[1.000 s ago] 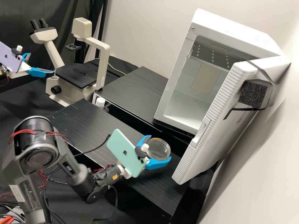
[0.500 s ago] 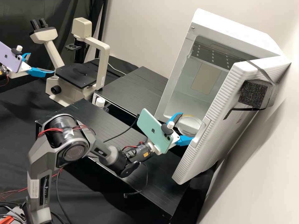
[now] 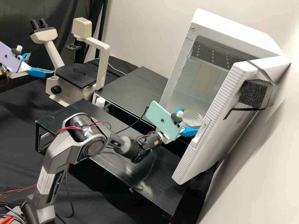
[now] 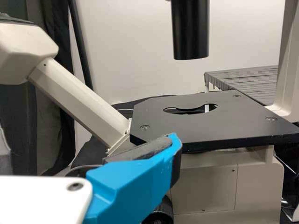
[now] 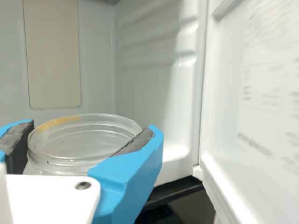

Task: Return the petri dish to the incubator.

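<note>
In the high view my right gripper (image 3: pixel 190 120) holds the clear petri dish (image 3: pixel 193 118) level at the mouth of the white incubator (image 3: pixel 236 26), whose door (image 3: pixel 215 102) stands open. The right wrist view shows the right gripper (image 5: pixel 88 133) with its pads against both sides of the dish (image 5: pixel 84 140); the incubator's back wall (image 5: pixel 98 56) lies beyond. My left gripper (image 3: pixel 42 63), spread open with nothing between its fingers, is beside the microscope. One blue finger of the left gripper (image 4: pixel 135 179) appears in the left wrist view before the microscope stage.
The microscope (image 3: pixel 76 74) stands at the back left. Two black shelves (image 3: pixel 130 88) reach toward the incubator, and a white-capped bottle (image 3: pixel 100 102) stands between them. The incubator door's edge is close beside the right gripper.
My right gripper has carried the petri dish rightward and farther back, from above the front shelf to the incubator's opening. The left arm has kept still.
</note>
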